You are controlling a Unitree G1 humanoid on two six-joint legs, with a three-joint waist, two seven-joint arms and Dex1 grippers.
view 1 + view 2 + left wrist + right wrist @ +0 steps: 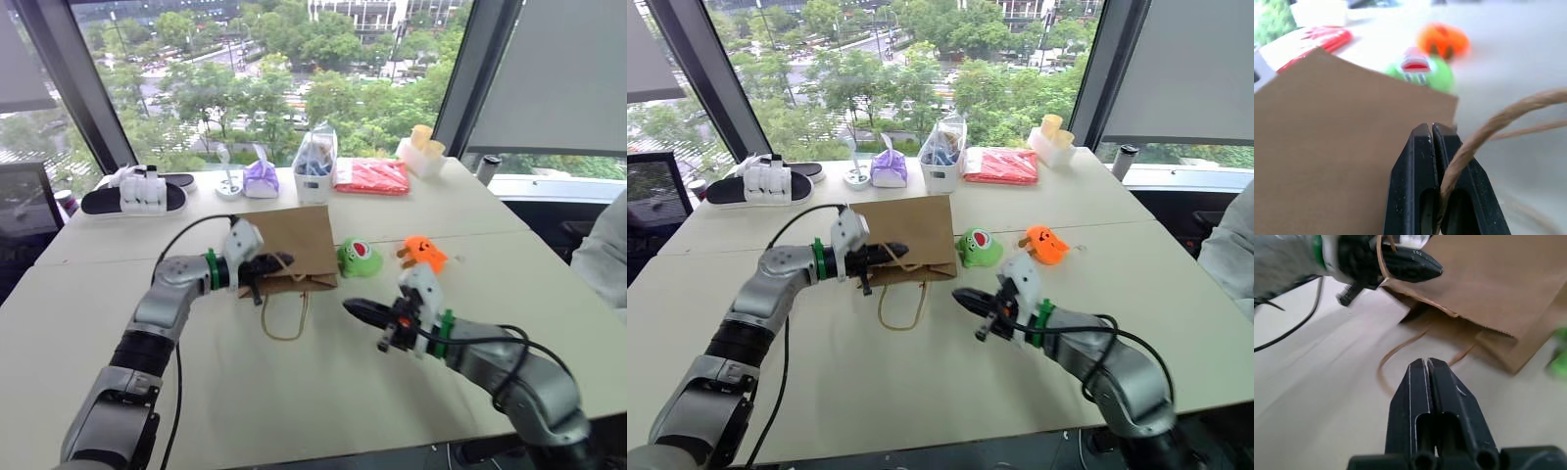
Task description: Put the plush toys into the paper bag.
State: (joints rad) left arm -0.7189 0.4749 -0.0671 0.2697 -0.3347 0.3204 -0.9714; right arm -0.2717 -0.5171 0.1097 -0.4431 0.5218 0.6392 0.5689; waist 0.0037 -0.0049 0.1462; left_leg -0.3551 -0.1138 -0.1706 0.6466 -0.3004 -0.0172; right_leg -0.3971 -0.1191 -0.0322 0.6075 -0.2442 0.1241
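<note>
While the paper bag (294, 245) lies flat on the desk (323, 392), the left claw (279, 262) is clamped on one of its twisted handles (1488, 129) at the bag's mouth, with the second handle (284, 315) looped loose on the desk just below it. Beyond the bag's far edge from that claw sit the green plush toy (360, 258) and, further off, the orange plush toy (423, 253). Closed tight and empty, the right claw (353, 307) hovers near the loose handle, the green toy just beyond its tip.

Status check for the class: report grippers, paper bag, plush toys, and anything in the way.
Left gripper shut on paper bag handle, bag flat. Right gripper shut, empty. Green plush toy and orange plush toy on table beside bag. Nothing blocking.
</note>
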